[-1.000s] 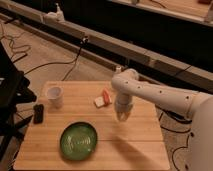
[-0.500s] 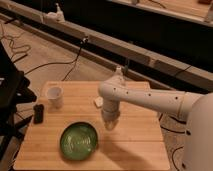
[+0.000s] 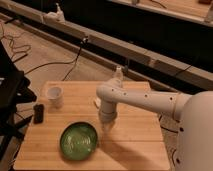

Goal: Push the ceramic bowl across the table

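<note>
the ceramic bowl [image 3: 79,141] sits upright, mouth up, on the near left part of the table [image 3: 137,147], close to the front edge. its inside shows only glossy, mottled green glaze within a darker rim. seen from above it is an even round, so no side reads as a front and no axis is longer than another. a small white cup [image 3: 55,96] stands upright near the table's far left corner, well apart from the bowl; what is in it cannot be told. a small dark object [image 3: 38,113] lies by the left edge, between cup and bowl. the white arm [image 3: 150,102] reaches in from the right and bends down, and the gripper [image 3: 107,127] points down at the tabletop just beside the bowl's far right rim. whether it touches the rim cannot be told, but it is pressed together. beyond the table runs a long dark bench [image 3: 125,47] with a pale edge.
</note>
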### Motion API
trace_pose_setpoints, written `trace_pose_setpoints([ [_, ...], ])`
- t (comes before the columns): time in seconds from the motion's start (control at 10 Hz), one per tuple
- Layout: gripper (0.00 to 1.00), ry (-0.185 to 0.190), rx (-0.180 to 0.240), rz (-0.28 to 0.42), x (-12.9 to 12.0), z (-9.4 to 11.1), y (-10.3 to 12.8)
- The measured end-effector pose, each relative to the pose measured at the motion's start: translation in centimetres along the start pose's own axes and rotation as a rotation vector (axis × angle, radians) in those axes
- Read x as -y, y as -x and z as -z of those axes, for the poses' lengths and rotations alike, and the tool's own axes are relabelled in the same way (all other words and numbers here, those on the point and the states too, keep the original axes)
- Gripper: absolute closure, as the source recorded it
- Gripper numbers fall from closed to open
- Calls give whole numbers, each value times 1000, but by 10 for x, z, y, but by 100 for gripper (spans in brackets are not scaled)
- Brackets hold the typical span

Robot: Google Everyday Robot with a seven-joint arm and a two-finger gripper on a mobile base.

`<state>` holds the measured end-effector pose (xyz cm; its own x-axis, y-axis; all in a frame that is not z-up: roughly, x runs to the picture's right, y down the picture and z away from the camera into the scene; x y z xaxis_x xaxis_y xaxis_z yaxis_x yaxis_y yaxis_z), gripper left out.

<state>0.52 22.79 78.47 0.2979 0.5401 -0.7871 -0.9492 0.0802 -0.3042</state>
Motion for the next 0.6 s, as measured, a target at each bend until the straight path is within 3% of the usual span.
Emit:
trace_pose_setpoints([
  [0.6,100,44,-9,82,-29,-17,12],
])
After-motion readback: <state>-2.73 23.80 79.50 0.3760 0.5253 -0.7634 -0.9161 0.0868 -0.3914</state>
